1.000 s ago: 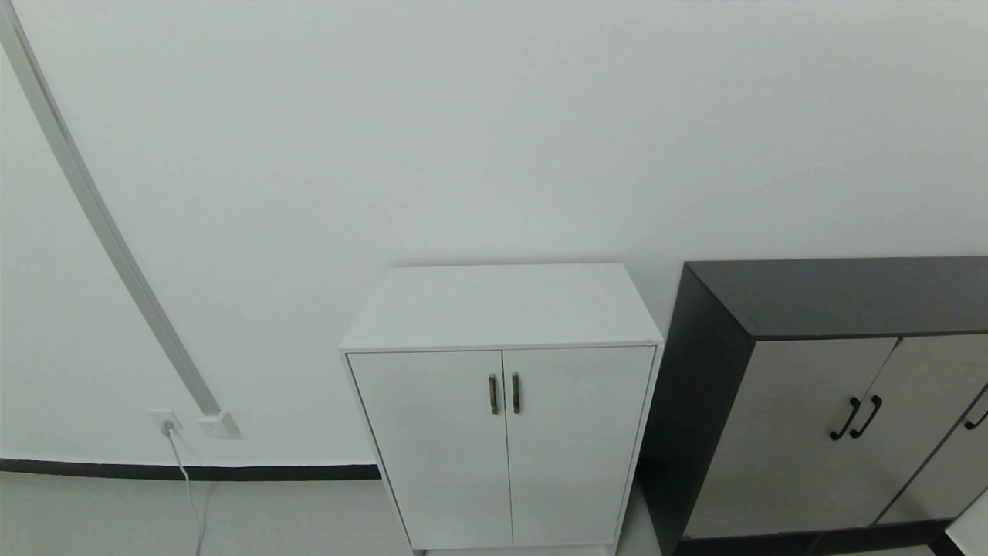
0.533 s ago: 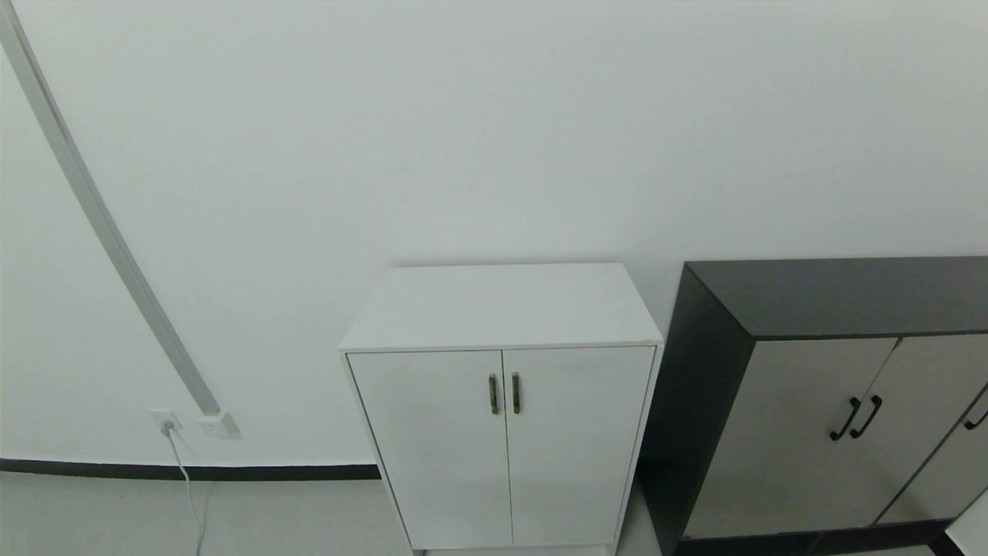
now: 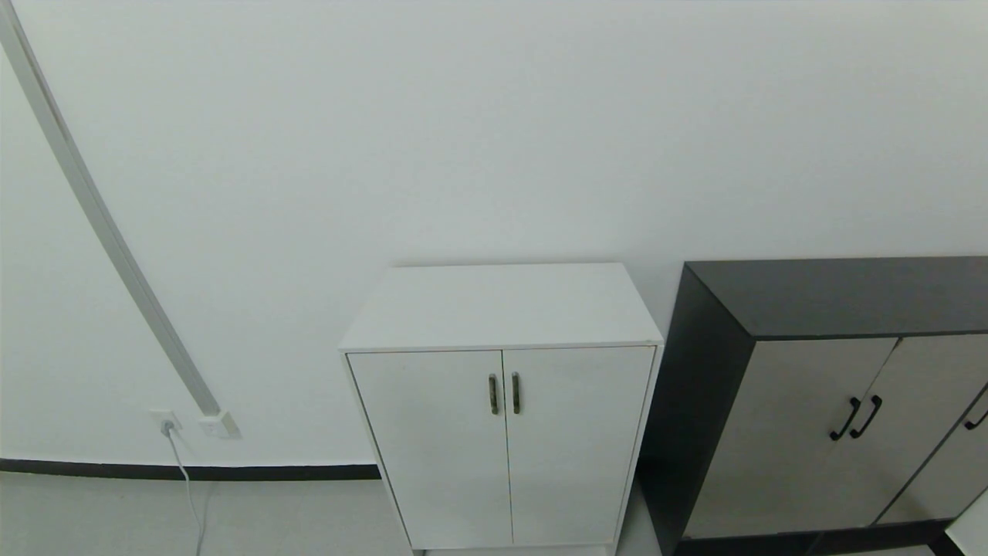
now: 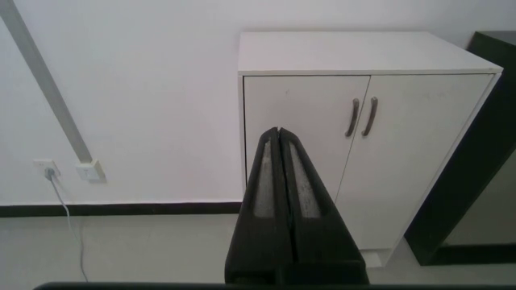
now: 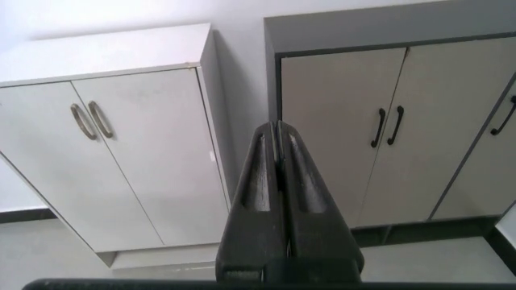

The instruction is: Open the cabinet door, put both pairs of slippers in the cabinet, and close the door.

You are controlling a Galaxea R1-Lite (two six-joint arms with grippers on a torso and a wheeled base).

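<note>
One white cabinet [image 3: 502, 309] has two closed doors [image 3: 432, 440] and two metal handles [image 3: 493, 394]; the left gripper [image 4: 278, 133] and right gripper [image 5: 278, 126] are closed, empty.

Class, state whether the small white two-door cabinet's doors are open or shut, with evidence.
Shut. Both doors of the white cabinet lie flush with its front, their metal handles side by side at the seam.

Your head camera looks forward and down, from well back, at the white two-door cabinet [image 3: 502, 401] against the plain white wall [image 3: 494, 139]. The black-framed cabinet with grey doors [image 3: 810, 386] stands just to its right. Both wrist cameras face these fronts from lower down, well apart from them. All three views share the white cabinet.
</note>
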